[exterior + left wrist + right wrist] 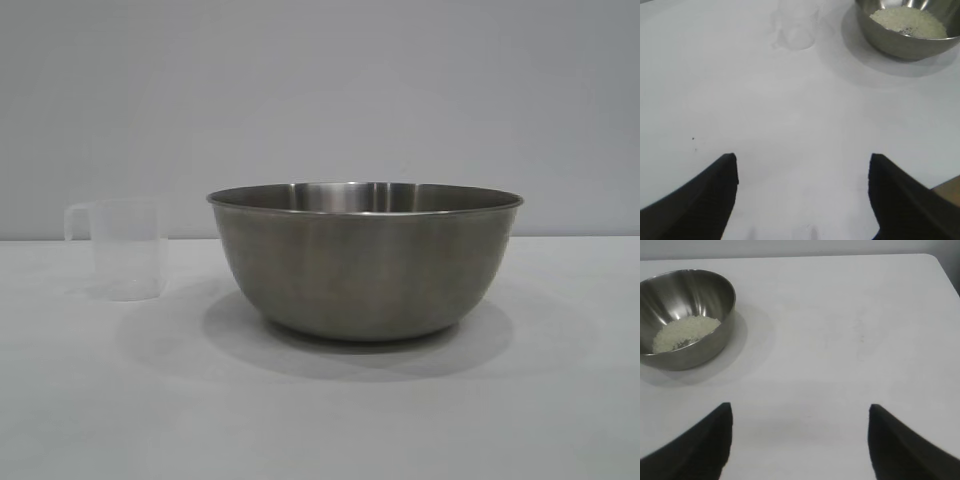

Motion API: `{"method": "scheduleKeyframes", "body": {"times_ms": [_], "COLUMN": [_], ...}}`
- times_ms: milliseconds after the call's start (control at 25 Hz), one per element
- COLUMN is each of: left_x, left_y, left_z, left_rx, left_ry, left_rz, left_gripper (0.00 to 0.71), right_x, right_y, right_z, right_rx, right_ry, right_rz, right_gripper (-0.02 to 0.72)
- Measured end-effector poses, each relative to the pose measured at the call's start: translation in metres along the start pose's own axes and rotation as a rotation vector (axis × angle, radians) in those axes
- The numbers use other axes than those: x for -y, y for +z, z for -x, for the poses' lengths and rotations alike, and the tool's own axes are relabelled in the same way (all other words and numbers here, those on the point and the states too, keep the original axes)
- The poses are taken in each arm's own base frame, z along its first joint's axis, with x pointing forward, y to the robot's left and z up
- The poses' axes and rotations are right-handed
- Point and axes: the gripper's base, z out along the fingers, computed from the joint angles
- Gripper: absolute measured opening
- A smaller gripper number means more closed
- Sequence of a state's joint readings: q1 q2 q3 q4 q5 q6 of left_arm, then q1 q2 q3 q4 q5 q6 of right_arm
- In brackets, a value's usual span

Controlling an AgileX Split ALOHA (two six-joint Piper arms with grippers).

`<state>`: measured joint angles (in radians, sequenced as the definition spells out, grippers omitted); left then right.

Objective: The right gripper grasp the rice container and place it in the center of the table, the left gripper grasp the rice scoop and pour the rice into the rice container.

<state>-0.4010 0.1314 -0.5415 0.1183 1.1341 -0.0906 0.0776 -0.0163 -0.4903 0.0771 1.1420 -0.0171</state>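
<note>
- Outside, the rice container (365,262) stands mid-table (320,420), the rice scoop (118,248) upright just beside it; no readable writing.
- Left hand (802,192): fingers spread, empty; rice (908,21) inside bowl.
- Right hand (800,437): spread, empty, well apart from bowl.

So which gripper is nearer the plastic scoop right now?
Left. The left gripper, open and empty, faces the scoop across bare table. The right gripper, also open, sees only the bowl; no scoop in its view.
</note>
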Motion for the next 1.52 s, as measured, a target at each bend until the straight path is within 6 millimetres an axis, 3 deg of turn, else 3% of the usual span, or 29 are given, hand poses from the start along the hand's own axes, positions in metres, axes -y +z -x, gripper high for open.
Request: {"method": "scheduleKeyframes", "body": {"times_ms": [280,840,1520], "left_x": [-0.004,-0.007,0.003], "left_y": [-0.015,-0.006,-0.006], "left_z": [-0.024,-0.022,-0.022], "left_rx": [0.043,0.099,0.106], "left_ry": [-0.023,-0.075,0.047], "left_rz": [0.018,0.048,-0.052], "left_gripper": [0.475,0.475,0.475], "right_x": [0.0,0.0,0.0], "right_y": [0.0,0.0,0.0], "right_z": [0.0,0.0,0.0], "right_rx": [0.0,0.0,-0.001], "right_ry": [0.0,0.0,-0.007], "right_rz": [0.0,0.0,0.012], "right_gripper": [0.484,0.484,0.484]}}
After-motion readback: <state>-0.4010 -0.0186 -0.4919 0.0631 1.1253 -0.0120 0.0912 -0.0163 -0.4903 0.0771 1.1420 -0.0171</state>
